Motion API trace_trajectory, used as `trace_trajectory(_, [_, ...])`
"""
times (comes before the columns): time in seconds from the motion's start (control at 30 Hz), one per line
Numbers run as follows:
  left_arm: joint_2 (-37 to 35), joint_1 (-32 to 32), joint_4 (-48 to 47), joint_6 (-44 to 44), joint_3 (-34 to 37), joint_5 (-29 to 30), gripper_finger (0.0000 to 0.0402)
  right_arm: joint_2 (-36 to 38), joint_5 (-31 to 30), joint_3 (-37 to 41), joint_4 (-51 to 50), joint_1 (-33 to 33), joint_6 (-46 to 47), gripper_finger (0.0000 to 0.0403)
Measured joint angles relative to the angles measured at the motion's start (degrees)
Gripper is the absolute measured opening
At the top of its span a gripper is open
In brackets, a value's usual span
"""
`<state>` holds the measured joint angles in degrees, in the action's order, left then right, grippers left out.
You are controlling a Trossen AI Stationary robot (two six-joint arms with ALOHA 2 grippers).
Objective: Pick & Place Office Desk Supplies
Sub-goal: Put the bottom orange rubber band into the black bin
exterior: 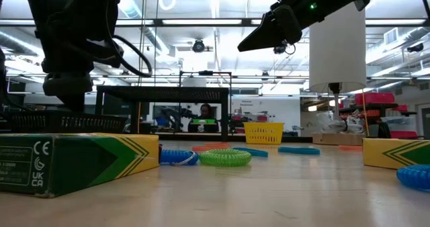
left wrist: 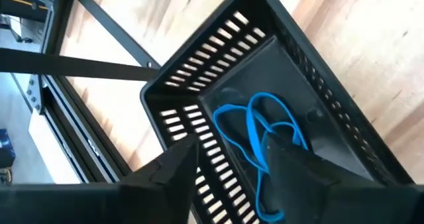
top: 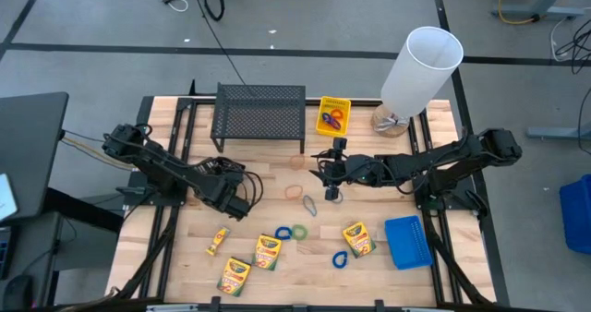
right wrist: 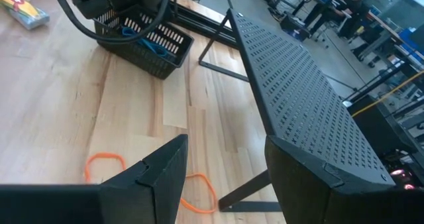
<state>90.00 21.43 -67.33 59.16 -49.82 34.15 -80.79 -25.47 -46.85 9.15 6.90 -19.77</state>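
- Wooden worktop, crayon boxes along its near side.
- Left gripper above the black bin, fingers parted over a blue loop (lying inside, not gripped).
- Right gripper mid-table, fingers spread, empty, above orange loops.
- Yellow bin beside the mesh rack.

Robotics lab: workbenches, open ceiling.

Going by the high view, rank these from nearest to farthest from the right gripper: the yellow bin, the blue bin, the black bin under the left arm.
Measured from the right gripper, hovering mid-table:
1. Yellow bin, just behind it, beside the mesh rack.
2. Black bin, across on the left, under the left gripper.
3. Blue bin, toward the front right.
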Motion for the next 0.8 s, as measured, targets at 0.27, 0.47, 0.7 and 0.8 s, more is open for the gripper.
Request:
trace_trajectory(0.27, [-0.7, 0.0, 0.0, 0.1, -0.2, 5.0, 0.0213, 0.0, 0.0, 0.0, 0.0, 0.0, 0.0, 0.0212])
trace_trajectory(0.47, [-2.5, 2.1, 0.8, -0.6, -2.7, 13.7, 0.0213, 0.0, 0.0, 0.0, 0.0, 0.0, 0.0, 0.0212])
trace_trajectory(0.7, [-4.2, 3.5, 19.6, -15.8, -4.3, 16.2, 0.0213, 0.0, 2.0, 0.0, 0.1, 0.0, 0.0, 0.0212])
trace_trajectory(0.8, [-4.2, 2.4, 32.0, -27.1, -4.3, 10.6, 0.0213, 0.0, 2.5, 0.0, 0.1, 0.0, 0.0, 0.0212])
